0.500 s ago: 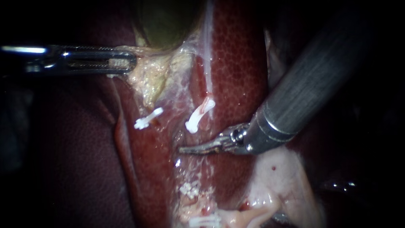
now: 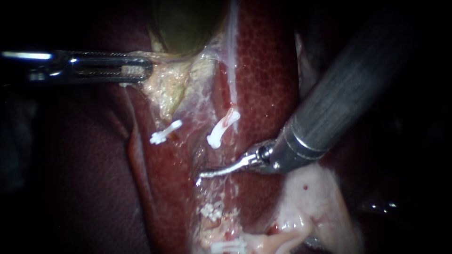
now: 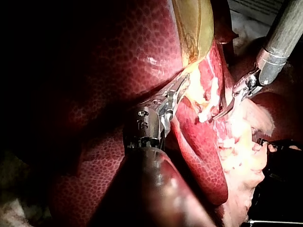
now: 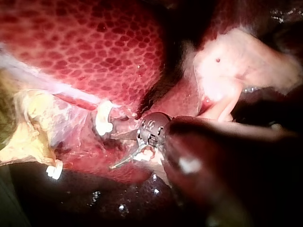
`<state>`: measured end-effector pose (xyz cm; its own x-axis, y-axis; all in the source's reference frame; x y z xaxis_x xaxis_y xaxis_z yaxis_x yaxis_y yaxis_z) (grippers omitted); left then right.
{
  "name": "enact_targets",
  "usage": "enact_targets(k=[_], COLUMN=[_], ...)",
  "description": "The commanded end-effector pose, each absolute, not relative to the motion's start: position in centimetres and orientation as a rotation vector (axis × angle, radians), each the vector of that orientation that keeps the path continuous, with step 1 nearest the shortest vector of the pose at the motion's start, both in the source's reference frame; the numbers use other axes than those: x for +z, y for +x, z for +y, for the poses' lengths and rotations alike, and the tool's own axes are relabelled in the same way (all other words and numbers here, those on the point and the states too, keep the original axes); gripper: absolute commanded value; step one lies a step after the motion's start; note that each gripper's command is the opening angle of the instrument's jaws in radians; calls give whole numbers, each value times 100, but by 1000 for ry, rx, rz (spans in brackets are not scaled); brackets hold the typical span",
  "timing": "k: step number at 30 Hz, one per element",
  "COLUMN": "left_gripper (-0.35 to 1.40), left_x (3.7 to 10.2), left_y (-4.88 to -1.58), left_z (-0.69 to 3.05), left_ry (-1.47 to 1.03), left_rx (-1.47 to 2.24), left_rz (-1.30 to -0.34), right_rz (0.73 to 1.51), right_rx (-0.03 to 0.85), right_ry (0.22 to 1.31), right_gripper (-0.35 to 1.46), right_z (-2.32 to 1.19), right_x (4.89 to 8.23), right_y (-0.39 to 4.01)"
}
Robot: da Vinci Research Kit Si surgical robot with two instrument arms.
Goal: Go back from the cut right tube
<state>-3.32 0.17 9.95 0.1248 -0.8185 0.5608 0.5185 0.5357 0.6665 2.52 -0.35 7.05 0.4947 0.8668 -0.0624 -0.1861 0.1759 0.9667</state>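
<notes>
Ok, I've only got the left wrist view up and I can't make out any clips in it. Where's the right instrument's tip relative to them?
Observer: In the endoscope view the right instrument has its tip below the right-hand clip, with bare tissue between them.
Operator: Any clip further left?
Observer: Yes, a left-hand clip sits level with the first one, farther from the tip.
Operator: And below the tip?
Observer: A lower clip lies at the view's bottom edge against pale tissue, also apart from the tip.
</notes>
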Motion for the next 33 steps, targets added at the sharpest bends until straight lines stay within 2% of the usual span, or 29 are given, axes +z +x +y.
enact_targets(k=[1, 8, 11, 15, 25, 33], left_gripper=[-13, -13, -13, -13, -13, -13], left_x=[995, 995, 994, 994, 994, 995], left_y=[-332, -332, -332, -331, -330, -330], left_z=[17, 16, 16, 16, 16, 15], left_ry=[344, 344, 344, 344, 345, 344], left_rx=[-1002, -1002, -1002, -1002, -1001, -1001], left_rz=[-1054, -1054, -1054, -1055, -1055, -1055], right_rz=[741, 778, 803, 885, 1006, 1069], right_rx=[850, 853, 813, 737, 522, 443], right_ry=[1158, 1180, 1156, 1043, 898, 720], right_gripper=[109, 126, 133, 143, 143, 143], right_z=[-36, -37, -38, -37, -9, 18], right_x=[704, 703, 701, 698, 673, 630], right_y=[253, 249, 243, 232, 194, 165])
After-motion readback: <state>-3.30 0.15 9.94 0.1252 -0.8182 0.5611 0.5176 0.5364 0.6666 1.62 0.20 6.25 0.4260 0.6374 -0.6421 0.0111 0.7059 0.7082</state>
